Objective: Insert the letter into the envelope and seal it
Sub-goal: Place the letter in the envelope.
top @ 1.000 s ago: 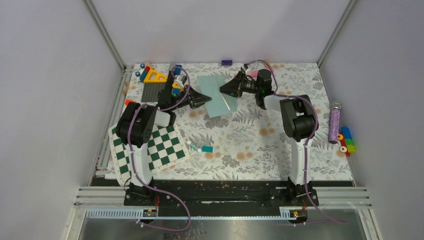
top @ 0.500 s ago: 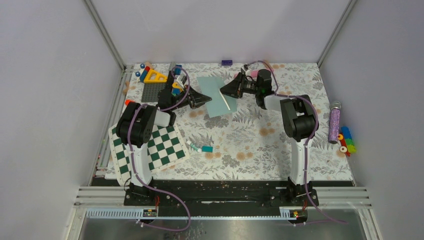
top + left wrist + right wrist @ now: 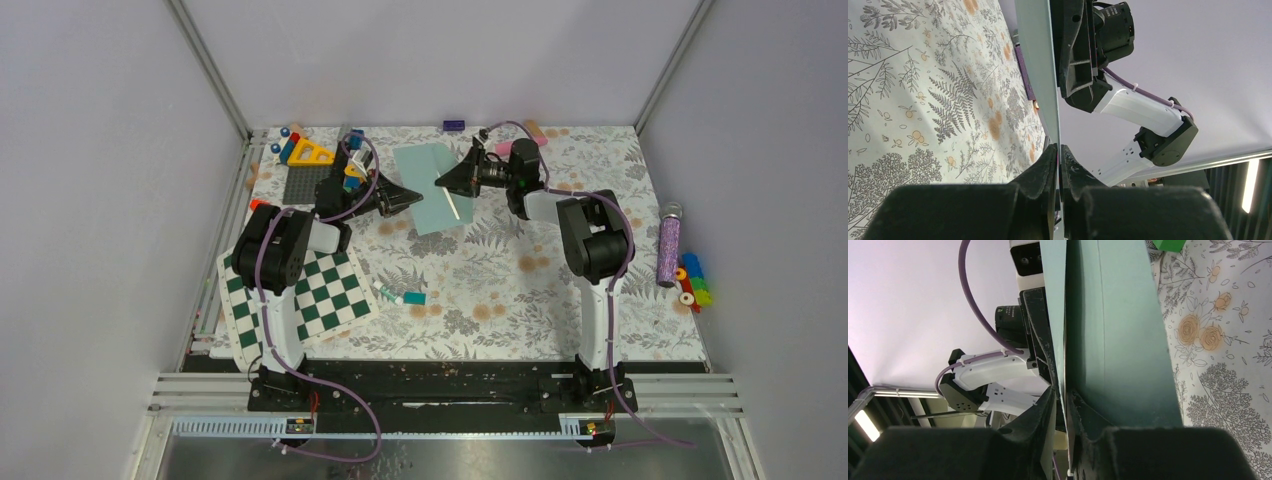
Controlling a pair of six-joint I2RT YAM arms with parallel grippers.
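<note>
Two pairs of fingers are at the envelope (image 3: pixel 428 188) on opposite sides. Left fingers (image 3: pixel 405 199) are pinching its left edge and are clenched on the thin sheet in the left wrist view. Right fingers (image 3: pixel 452 180) are closing on its right edge, still part open. Envelope is showing at the far middle of the desk (image 3: pixel 480 290), beyond and right of the checkerboard (image 3: pixel 300 295). Thin pale strip (image 3: pixel 453 204) is showing by its right edge; cannot tell whether this is the letter. Envelope touching desk or raised: cannot tell.
</note>
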